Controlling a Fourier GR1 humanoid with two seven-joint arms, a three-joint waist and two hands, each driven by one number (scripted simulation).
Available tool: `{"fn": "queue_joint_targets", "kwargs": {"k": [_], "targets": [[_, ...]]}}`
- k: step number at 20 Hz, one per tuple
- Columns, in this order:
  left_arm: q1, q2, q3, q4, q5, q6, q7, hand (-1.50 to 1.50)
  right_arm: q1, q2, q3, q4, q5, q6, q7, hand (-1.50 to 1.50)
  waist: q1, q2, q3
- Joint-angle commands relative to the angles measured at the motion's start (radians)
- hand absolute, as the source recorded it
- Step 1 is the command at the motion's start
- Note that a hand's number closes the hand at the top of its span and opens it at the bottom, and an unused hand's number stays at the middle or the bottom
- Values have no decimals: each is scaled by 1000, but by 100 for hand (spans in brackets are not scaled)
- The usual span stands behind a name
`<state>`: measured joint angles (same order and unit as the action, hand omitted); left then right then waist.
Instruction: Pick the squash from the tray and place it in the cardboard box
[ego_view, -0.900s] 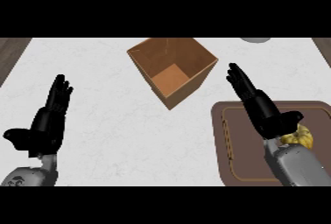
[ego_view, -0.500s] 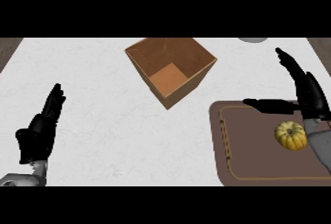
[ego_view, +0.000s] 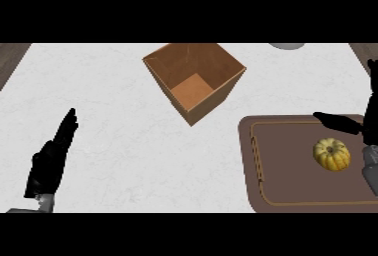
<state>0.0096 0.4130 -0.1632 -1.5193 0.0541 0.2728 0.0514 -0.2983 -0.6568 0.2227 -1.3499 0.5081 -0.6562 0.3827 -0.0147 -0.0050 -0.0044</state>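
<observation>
Squash (ego_view: 332, 154) just below right hand (ego_view: 347, 123)

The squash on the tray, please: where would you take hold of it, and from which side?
Grip the squash across its rounded middle, coming from above. It lies free on the flat tray, nothing touching it, and the right hand is open beside it with the thumb spread, so fingers and thumb could close on opposite sides.

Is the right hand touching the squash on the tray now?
Apart. In the head view, brown tray surface shows between the right hand, whose thumb points left above, and the squash lying below it.
</observation>
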Motion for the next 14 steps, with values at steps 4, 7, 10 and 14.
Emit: {"fn": "queue_joint_targets", "kwargs": {"k": [4,7,10,14], "targets": [[-7,12,1,-21,-8,-6,48,0,-15,-178,120,-68,194,357,341,-150,3,-5,-4],[8,22,18,-2,9,-27,14,0,3,-198,169,-144,132,578,465,-150,-3,-8,-5],[-11,-15,-27,-24,-36,13,40,0,-46,-195,200,-179,56,800,599,-150,8,-5,-4],[-2,-5,-17,-24,-25,-9,27,0,-108,-128,226,-219,-35,1016,826,-150,25,-1,-1]]}}
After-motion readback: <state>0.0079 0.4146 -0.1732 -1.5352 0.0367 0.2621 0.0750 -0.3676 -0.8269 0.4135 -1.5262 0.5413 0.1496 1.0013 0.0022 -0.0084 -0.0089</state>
